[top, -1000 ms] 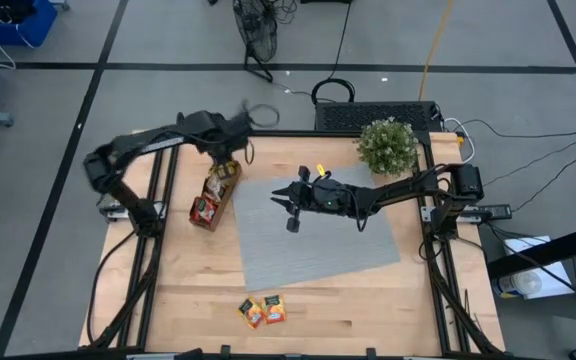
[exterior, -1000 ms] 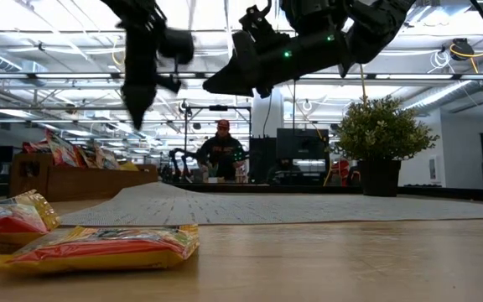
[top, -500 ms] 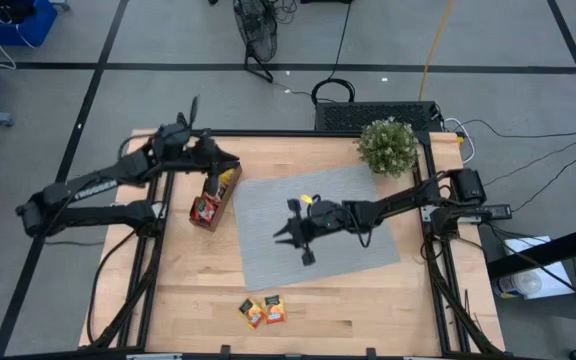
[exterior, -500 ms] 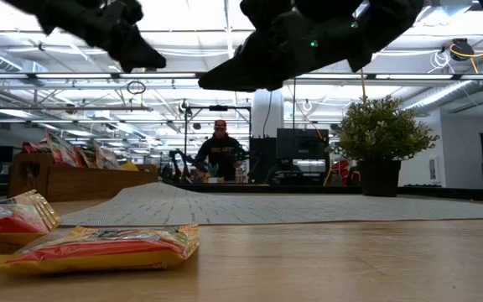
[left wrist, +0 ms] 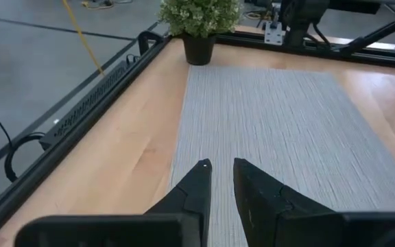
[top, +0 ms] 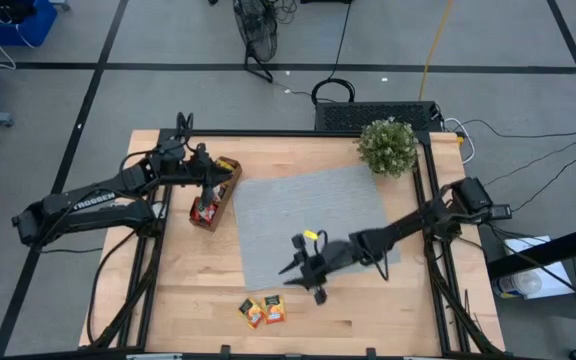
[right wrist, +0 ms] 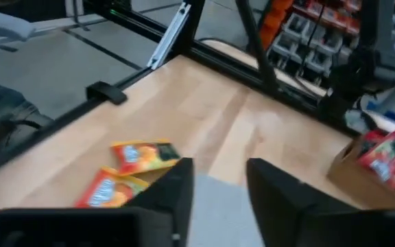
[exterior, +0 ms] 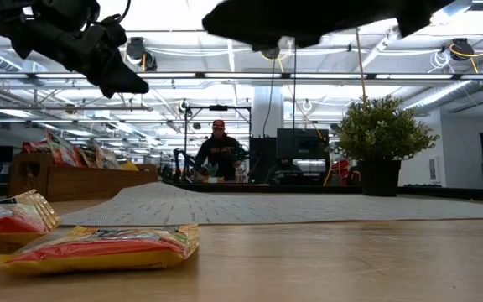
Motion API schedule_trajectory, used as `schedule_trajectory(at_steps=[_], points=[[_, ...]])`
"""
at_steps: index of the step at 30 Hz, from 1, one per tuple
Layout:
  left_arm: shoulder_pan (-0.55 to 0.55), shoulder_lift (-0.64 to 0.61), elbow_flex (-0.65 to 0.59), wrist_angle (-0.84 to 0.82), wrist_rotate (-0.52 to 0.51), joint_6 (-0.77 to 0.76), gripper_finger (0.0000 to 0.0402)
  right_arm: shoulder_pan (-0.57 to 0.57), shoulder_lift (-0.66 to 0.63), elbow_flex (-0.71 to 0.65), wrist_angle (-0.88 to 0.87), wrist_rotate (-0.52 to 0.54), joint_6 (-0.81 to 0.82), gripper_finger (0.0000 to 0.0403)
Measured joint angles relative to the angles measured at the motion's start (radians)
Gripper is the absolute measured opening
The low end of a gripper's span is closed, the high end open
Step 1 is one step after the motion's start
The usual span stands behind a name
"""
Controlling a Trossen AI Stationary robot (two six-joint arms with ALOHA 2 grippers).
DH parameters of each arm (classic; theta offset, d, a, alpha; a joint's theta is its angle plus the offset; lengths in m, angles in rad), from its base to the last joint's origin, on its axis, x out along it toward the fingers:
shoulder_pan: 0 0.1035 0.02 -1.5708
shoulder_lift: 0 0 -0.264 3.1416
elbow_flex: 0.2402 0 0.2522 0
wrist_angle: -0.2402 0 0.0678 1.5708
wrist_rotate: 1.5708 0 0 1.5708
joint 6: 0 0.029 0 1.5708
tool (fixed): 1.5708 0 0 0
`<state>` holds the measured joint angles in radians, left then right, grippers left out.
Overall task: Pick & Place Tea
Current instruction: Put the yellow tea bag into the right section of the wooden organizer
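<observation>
at the table's near edge, two loose sachets [top: 262,312] lying flat on bare wood, overlapping at one corner, orange and yellow with pale printed labels; seen edge-on from table height as crinkled, slightly puffed packets [exterior: 99,244]. just beyond them, over the near rim of the mat [top: 313,225], right gripper [top: 306,274] hanging in the air, fingers spread apart and empty, pointing nearly level across the table, likely moving in for a pick; same pair showing to the left of its fingertips [right wrist: 132,169]. farther back on the left, tray [top: 214,194] standing on the wood beside the mat, packed with more red and orange sachets set upright on edge, presumably the place for the loose ones. above that tray, left gripper [top: 208,176], fingers nearly together with only a thin gap and nothing between them [left wrist: 218,168], pointed across the mat, apparently waiting. at the far corner, a potted plant [top: 387,146], well clear of the work.
</observation>
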<state>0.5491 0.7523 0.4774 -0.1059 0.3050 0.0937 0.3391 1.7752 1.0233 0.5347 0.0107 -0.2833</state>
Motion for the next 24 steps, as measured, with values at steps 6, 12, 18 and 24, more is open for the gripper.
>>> schedule_trajectory(at_steps=[6,12,18,24], points=[[0.0,0.0,0.0,0.001,0.0,0.003,0.0065,0.151,0.055,0.065,-0.14,0.202,0.185,0.0217],[0.0,0.0,0.0,0.005,-0.001,0.005,0.0065,0.243,0.312,0.348,-0.381,0.265,0.156,0.0249],[0.0,0.0,0.0,0.005,-0.001,0.005,0.0065,0.233,0.449,0.538,-0.65,0.293,0.218,0.023],[0.0,0.0,0.0,0.005,-0.001,0.006,0.0065,0.226,0.455,0.541,-0.579,0.25,0.341,0.0219]])
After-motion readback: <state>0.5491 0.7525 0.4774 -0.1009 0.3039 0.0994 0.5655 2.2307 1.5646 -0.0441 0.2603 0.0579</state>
